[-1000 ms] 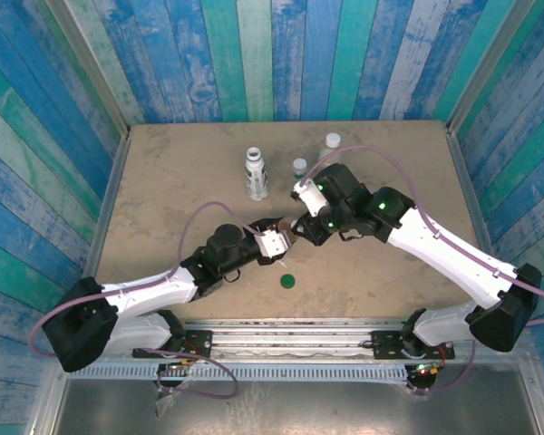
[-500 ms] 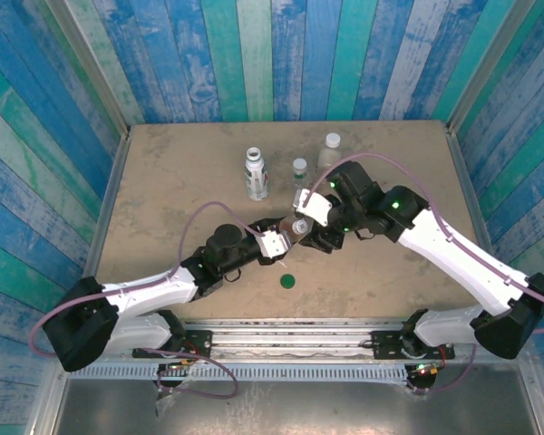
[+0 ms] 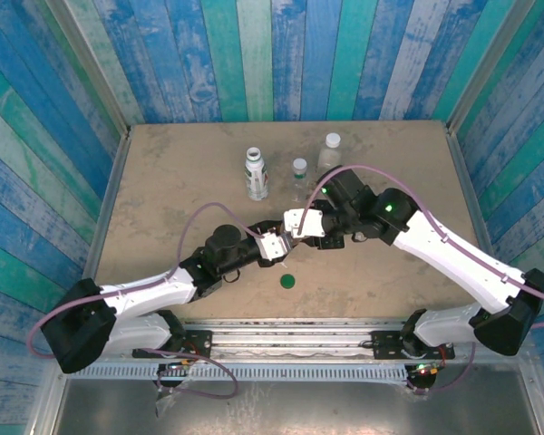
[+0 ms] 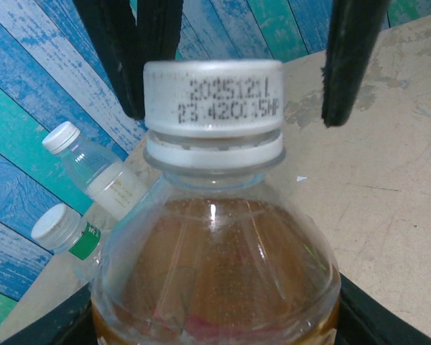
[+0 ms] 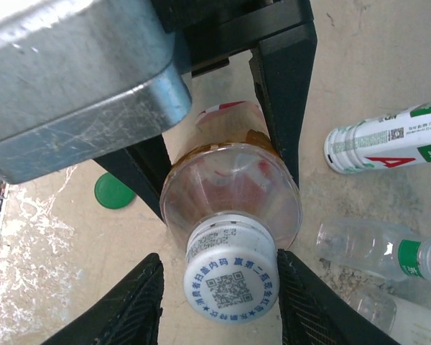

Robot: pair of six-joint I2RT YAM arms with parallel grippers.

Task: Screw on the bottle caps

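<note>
My left gripper (image 3: 277, 241) (image 4: 215, 325) is shut on the body of the bottle with amber-orange liquid (image 4: 215, 273) (image 5: 230, 188), holding it tilted above the table. A white cap (image 4: 212, 97) (image 5: 232, 279) sits on its neck. My right gripper (image 3: 294, 227) (image 5: 223, 291) straddles that cap, open. One of its fingers (image 5: 310, 305) lies against the cap's side, and a gap shows at the other. A dark green cap (image 3: 288, 281) (image 5: 115, 190) lies loose on the table in front of the grippers.
Three bottles stand at the back of the table: a white-labelled one (image 3: 256, 174) (image 5: 384, 140), a small clear one (image 3: 299, 172) and a larger clear one (image 3: 330, 149). Blue-green plank walls enclose the table (image 3: 163, 181).
My right wrist has turned, and its jaws are around the cap on the amber bottle. The left arm and the bottle have stayed put.
</note>
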